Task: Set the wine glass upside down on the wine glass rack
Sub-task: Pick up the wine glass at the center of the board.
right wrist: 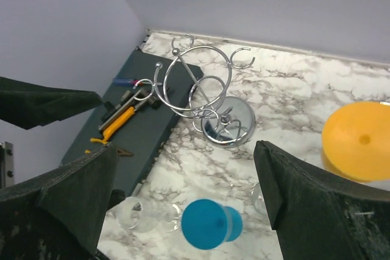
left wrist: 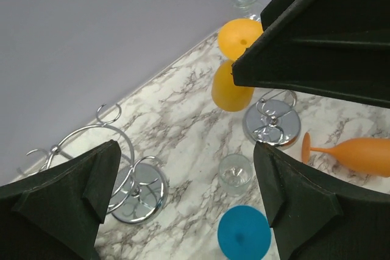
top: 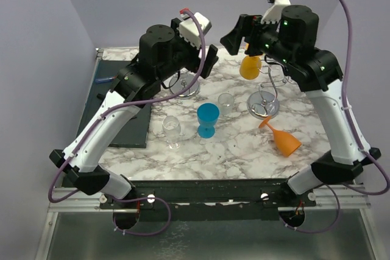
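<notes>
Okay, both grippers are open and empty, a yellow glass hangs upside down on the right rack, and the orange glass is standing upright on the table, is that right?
Not quite. The orange glass is lying on its side on the table, not standing upright, as the top view shows. The rest holds: the left gripper and right gripper are open and empty, and the yellow glass hangs upside down on the right rack.

left arm [top: 116, 114] hides most of the wire rack [top: 187, 91].

I count two racks: left rack [top: 186, 88], right rack [top: 264, 106]. Glasses: hung orange glass [top: 250, 67], fallen orange glass [top: 285, 140], blue glass [top: 207, 119], far clear glass [top: 226, 100], near clear glass [top: 172, 130], hung clear glasses. One mat [top: 137, 132].
</notes>
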`<state>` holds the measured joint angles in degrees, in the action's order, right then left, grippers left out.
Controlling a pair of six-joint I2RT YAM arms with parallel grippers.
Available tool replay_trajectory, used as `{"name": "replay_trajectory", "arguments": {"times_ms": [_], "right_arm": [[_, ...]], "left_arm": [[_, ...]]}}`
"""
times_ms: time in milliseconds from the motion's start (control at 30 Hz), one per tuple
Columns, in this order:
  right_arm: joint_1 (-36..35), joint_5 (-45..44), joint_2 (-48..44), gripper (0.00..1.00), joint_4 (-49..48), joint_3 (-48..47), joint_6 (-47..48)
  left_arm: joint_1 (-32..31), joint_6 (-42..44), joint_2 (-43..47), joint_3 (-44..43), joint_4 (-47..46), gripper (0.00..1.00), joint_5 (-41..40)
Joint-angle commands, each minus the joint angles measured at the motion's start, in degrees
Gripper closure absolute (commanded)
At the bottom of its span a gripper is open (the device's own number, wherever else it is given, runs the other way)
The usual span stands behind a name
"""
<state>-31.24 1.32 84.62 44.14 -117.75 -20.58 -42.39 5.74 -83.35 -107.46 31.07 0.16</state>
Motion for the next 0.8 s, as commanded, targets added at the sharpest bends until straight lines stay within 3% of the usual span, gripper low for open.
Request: {"name": "replay_trajectory", "arguments": {"times_ms": [0,67,200,233,300,333,400,500,667,767], "right_arm": [[-1.9,-6.8,6.7,0.0,9.1,-10.2,9.8],[-1.9,-2.5,4.2,0.0,1.4,-5.4,8.9],[-1.9,9.9,-8.5,0.0,-20.3,19.9,8.4],[-1.8,11.0,-10.0,0.0,-22.8,22.5,7.7],[-1.9,4.9,-5.3,0.03,-14.4,17.0,4.4],[-2.1,3.8,-1.5,0.09,-7.1,11.9,4.8],[-6.5,-4.1,2.5,0.13,-1.4,9.4,5.0],[-11.6,-14.2,3.9,0.0,-1.2,13.1,3.3],[-11.8,-19.1,4.8,0.01,-0.7,20.1,-2.5],[-12.0,-20.2,4.2,0.09,-2.2,24.5,-4.9]], "left_arm": [[4.3,-0.4,2.4,-3.0,3.7,0.01,-1.0],[5.9,-0.5,3.0,-3.1,4.0,0.01,-0.5],[8.3,-1.0,4.0,-3.7,5.0,0.01,-0.2],[8.9,-1.0,4.1,-4.1,5.4,0.01,-0.3],[10.4,-1.3,4.3,-4.6,6.1,0.01,-0.4],[11.1,-1.6,4.4,-4.5,6.5,0.01,-0.5],[12.9,-2.0,4.9,-3.8,7.5,0.01,-0.3],[15.5,-2.3,5.8,-1.9,9.4,0.01,-0.3],[17.9,-1.5,5.2,-1.1,14.9,0.01,-4.8],[18.8,-1.2,4.6,-1.1,18.1,0.01,-6.0]]}}
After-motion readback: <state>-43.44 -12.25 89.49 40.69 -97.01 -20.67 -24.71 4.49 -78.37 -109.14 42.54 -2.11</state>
